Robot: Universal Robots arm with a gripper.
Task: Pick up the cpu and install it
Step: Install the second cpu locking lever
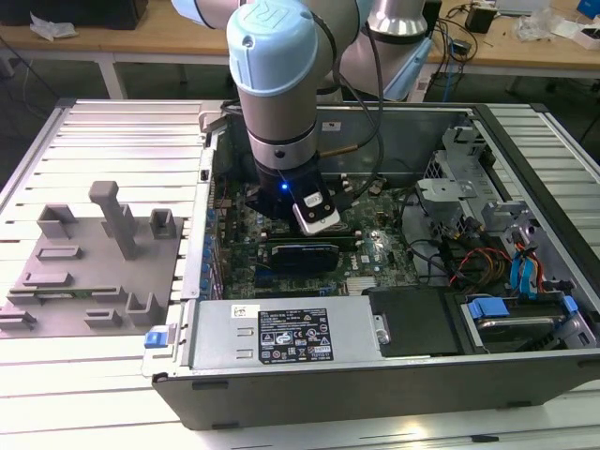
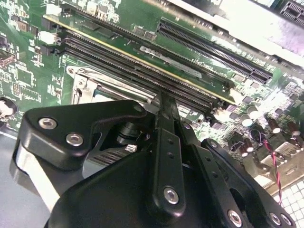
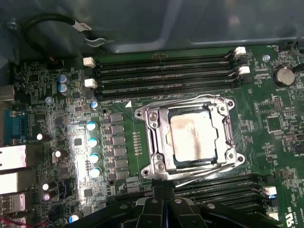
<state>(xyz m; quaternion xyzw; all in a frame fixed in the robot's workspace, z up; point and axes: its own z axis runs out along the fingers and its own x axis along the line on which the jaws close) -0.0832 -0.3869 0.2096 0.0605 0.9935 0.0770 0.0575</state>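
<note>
Chip work is seen deep inside an open computer case [image 1: 525,375] on a ribbed tabletop [image 1: 112,394]. The cpu [image 3: 194,137] is seen lying flat in its metal socket frame [image 3: 151,142] on the green board [image 3: 61,128], between rows of long black slots [image 3: 166,71]. It looks set in place already, with thin wire levers crossed near one edge of the frame. The tool [image 3: 164,197] is held just above the board beside the socket, with nothing seen in its grip. Its fingers are pressed together. A grey block stand [image 1: 94,272] is left well apart, outside the case.
</note>
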